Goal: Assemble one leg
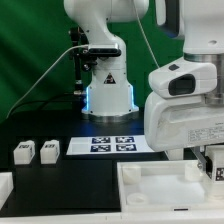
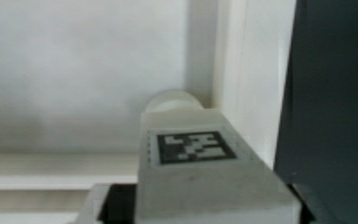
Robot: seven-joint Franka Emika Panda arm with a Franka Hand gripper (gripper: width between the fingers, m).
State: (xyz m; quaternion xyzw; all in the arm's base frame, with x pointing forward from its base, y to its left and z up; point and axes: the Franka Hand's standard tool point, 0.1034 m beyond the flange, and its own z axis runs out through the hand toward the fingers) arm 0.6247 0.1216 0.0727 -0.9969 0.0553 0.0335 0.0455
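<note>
In the wrist view my gripper (image 2: 208, 206) is shut on a leg (image 2: 197, 150), a small white block with a black-and-white tag on its face. The leg's far end sits at an inner corner of the large white tray (image 2: 247, 60), close to its raised rim. In the exterior view the arm's hand (image 1: 185, 110) stands over the tray's (image 1: 135, 170) right side, and the gripper (image 1: 213, 168) shows only partly at the exterior view's right edge. Two more legs (image 1: 22, 152) (image 1: 48, 150) stand on the black table at the exterior view's left.
The marker board (image 1: 112, 145) lies behind the tray, in front of the robot base (image 1: 108, 95). Another white part (image 1: 5, 190) shows at the exterior view's lower left edge. A green backdrop closes the back.
</note>
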